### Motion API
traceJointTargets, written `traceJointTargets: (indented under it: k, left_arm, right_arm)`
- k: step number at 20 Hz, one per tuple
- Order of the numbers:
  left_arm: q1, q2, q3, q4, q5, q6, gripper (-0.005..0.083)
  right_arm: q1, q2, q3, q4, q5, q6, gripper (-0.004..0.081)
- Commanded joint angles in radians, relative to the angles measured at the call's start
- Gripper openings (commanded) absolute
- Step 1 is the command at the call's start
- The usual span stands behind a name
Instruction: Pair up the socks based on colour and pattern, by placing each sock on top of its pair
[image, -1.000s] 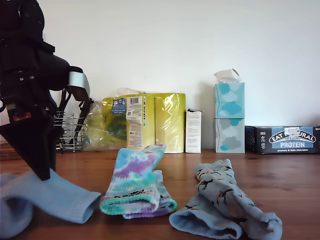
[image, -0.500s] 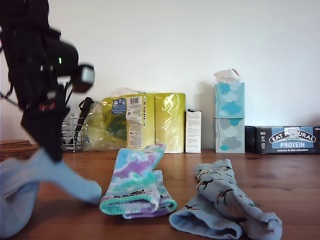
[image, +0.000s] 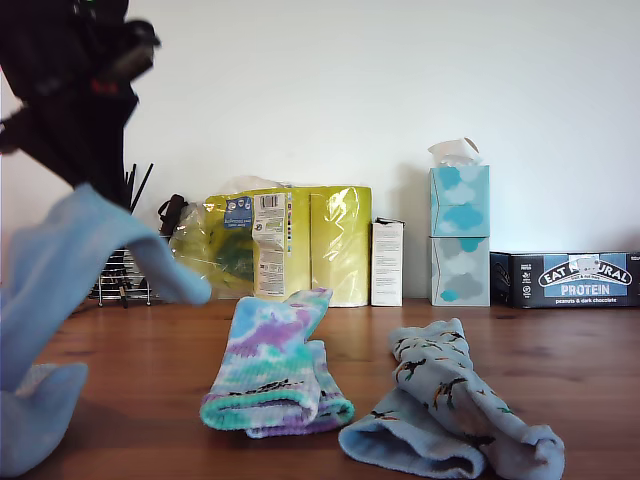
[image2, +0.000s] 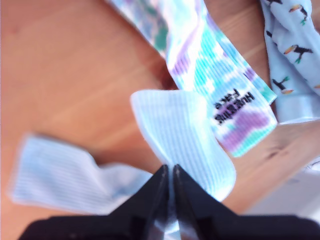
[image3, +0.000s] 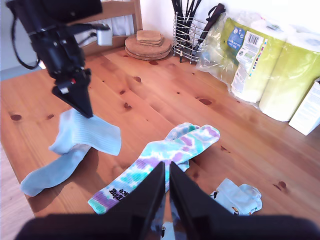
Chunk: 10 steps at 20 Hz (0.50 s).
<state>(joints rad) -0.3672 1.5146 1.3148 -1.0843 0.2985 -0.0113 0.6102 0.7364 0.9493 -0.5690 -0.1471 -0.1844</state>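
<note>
My first gripper (image: 88, 178) is high at the exterior view's left, shut on a plain light blue sock (image: 90, 250) that hangs clear of the table. In the first wrist view the first gripper (image2: 170, 172) pinches that sock (image2: 185, 140). The other plain blue sock (image: 35, 420) lies flat below it. Two tie-dye socks (image: 270, 370) with lettered cuffs lie stacked mid-table. Bird-print socks (image: 450, 410) lie bunched at the exterior view's right. My second gripper (image3: 167, 172) is shut, holds nothing, and hovers high above the tie-dye socks (image3: 170, 150).
Along the back wall stand a wire utensil rack (image: 125, 270), yellow-wrapped paper rolls (image: 300, 245), a white carton (image: 386, 262), stacked tissue boxes (image: 459, 225) and a dark protein-bar box (image: 565, 278). A stack of round coasters (image3: 147, 42) sits by the rack.
My first gripper has risen from table level, pulling the plain blue sock up off the wood. The other socks have not moved.
</note>
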Motion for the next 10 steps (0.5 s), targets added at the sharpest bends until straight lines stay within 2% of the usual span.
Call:
traceJointTargets:
  k: [1,6,10]
  left_arm:
    - [-0.01,-0.087,-0.008,-0.024,0.007,-0.069,-0.0021]
    - [-0.067,-0.233,-0.008,-0.092,0.007,-0.284,-0.0021]
    - [-0.096,-0.253,-0.019,-0.097,-0.027,-0.375,-0.0021]
  right_arm:
    - [-0.003,-0.008,-0.016,0.002,-0.002,-0.003,-0.0013]
    - [-0.003,-0.008,-0.017,0.003,-0.009,-0.003,-0.0013]
    - [-0.003,-0.008,-0.017,0.003,-0.011,-0.006,-0.0013]
